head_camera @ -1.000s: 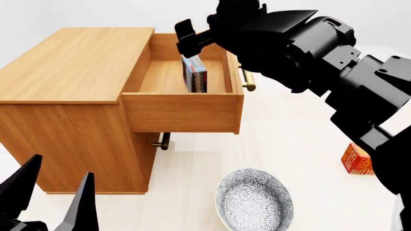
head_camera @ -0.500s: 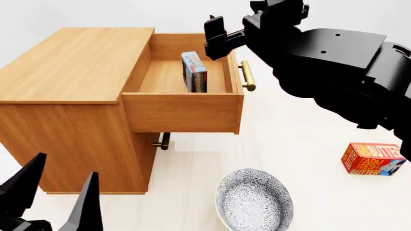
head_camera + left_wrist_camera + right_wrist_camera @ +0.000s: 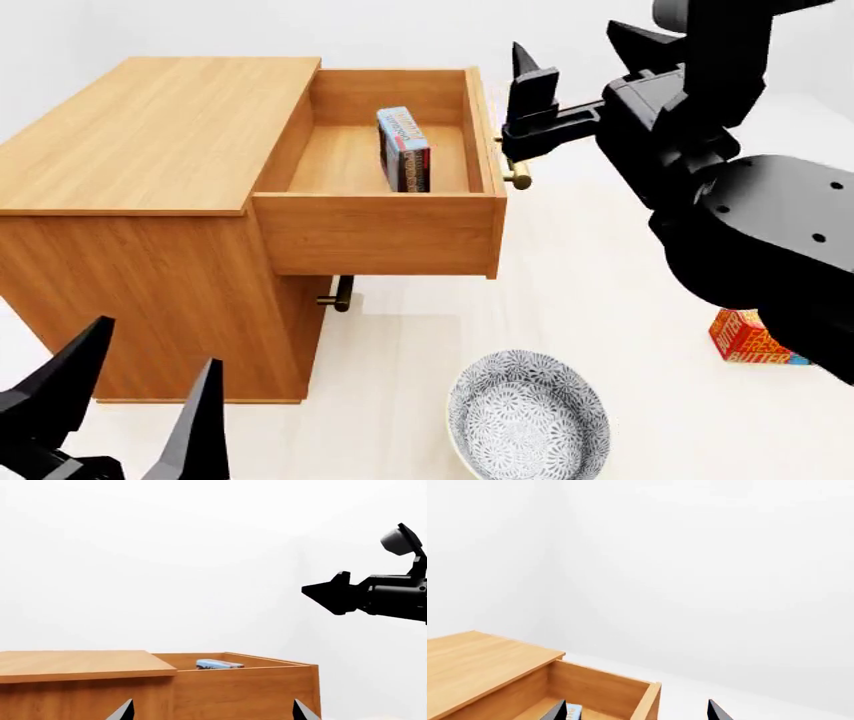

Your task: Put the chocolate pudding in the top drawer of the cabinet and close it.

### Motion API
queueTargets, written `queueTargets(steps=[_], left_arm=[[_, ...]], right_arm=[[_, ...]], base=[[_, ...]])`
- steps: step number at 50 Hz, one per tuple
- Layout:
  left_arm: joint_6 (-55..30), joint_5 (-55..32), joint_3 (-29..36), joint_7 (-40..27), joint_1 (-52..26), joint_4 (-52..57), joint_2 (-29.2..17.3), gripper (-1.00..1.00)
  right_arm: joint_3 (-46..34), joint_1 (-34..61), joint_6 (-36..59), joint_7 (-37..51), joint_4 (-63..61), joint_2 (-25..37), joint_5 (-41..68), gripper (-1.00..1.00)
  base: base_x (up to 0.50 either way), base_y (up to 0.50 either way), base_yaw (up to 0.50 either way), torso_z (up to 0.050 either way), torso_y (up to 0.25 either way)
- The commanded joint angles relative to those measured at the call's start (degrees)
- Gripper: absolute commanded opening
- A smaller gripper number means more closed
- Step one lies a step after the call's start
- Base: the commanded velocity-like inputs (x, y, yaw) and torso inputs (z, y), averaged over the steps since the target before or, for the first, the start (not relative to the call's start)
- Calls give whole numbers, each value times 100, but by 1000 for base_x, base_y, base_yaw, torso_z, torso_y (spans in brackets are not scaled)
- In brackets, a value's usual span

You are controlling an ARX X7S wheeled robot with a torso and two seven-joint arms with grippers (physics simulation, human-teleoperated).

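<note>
The chocolate pudding (image 3: 404,148) stands on its edge inside the open top drawer (image 3: 380,235) of the cabinet (image 3: 147,140), with nothing holding it. In the left wrist view only the top of the chocolate pudding (image 3: 219,664) shows above the top drawer's wall (image 3: 247,690). My right gripper (image 3: 567,45) is open and empty, raised just past the drawer's brass handle (image 3: 514,165). In its own view the right gripper (image 3: 637,711) frames the drawer wall (image 3: 647,700), and the chocolate pudding (image 3: 574,712) shows by one finger. My left gripper (image 3: 160,342) hangs open low in front of the cabinet.
A patterned bowl (image 3: 527,415) sits on the white floor in front of the drawer. An orange butter box (image 3: 747,340) lies to the right, partly behind my right arm. The lower drawer's handle (image 3: 340,293) pokes out under the open drawer.
My right gripper has let go of the pudding, risen out of the drawer and moved right, past the handle. The pudding stays standing in the drawer. My left gripper moved slightly to the right.
</note>
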Motion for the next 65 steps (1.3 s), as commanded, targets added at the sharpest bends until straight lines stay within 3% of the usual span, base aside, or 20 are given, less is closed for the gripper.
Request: queueTargets(steps=[1, 33, 55, 65], left_arm=[[-130, 4, 20, 35, -70, 59, 47, 100], [-475, 48, 182, 200, -268, 164, 264, 100], [-792, -8, 309, 308, -503, 319, 417, 100], [-1362, -432, 437, 361, -1138, 568, 623, 100]], right_arm=[[64, -419, -474, 294, -611, 559, -316, 100], [-342, -1993, -1699, 1493, -1085, 1572, -2782, 100], [-439, -2713, -2513, 2029, -1095, 2147, -3254, 100], [-493, -3031, -2895, 2283, -1069, 2325, -3374, 100]], base=[[0, 0, 0, 0, 0], [0, 0, 0, 0, 0], [0, 0, 0, 0, 0], [0, 0, 0, 0, 0]])
